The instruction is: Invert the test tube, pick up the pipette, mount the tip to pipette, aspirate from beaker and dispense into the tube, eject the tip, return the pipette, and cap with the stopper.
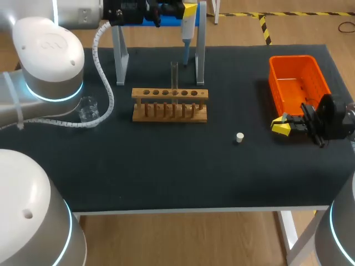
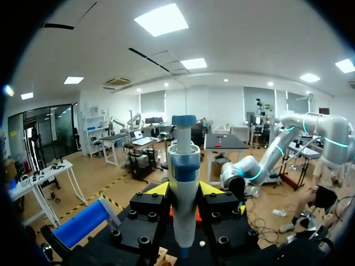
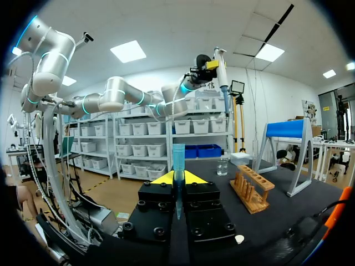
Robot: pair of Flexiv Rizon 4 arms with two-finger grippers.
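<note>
The left arm (image 1: 47,55) and right arm (image 1: 339,230) have white, rounded joint housings ringed with glowing pale-blue bands; a white ribbed cable hose (image 1: 105,94) winds along the left one. The left end effector (image 2: 184,189) and right end effector (image 3: 178,178) are black blocks studded with socket screws, tipped bright yellow

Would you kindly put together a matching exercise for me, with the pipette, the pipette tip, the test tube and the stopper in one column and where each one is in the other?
Things:
1. pipette
2. pipette tip
3. test tube
4. stopper

Places:
A. loose on the table
B. clamped in the left end effector
C. upright in the wooden rack
D. clamped in the right end effector

Pairs: 1-B, 2-D, 3-C, 4-A.
</note>
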